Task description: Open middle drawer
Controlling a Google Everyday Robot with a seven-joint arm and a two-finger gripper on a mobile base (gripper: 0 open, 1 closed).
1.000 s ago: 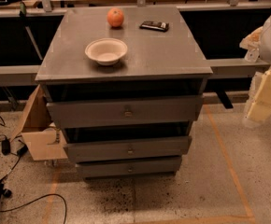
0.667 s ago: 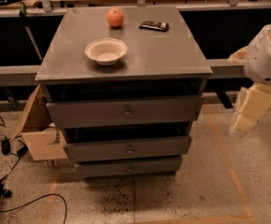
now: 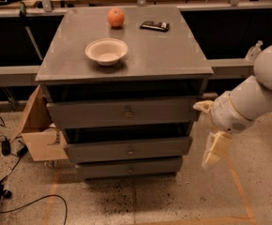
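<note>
The grey cabinet has three drawer fronts stacked one above another. The middle drawer is a wide dark-grey front with a small round metal knob at its centre. It looks partly open. The top drawer is above it and the bottom drawer below it. My gripper hangs on the white arm just right of the cabinet, level with the middle drawer. It is apart from the cabinet and holds nothing that I can see.
On the cabinet top are a white bowl, an orange fruit and a flat black device. A cardboard box leans at the cabinet's left. Cables lie on the floor at left. Orange tape lines mark the floor.
My arm has swung in from the right edge, moving left and down. The gripper is now close to the cabinet's right side. The drawers have not moved.
</note>
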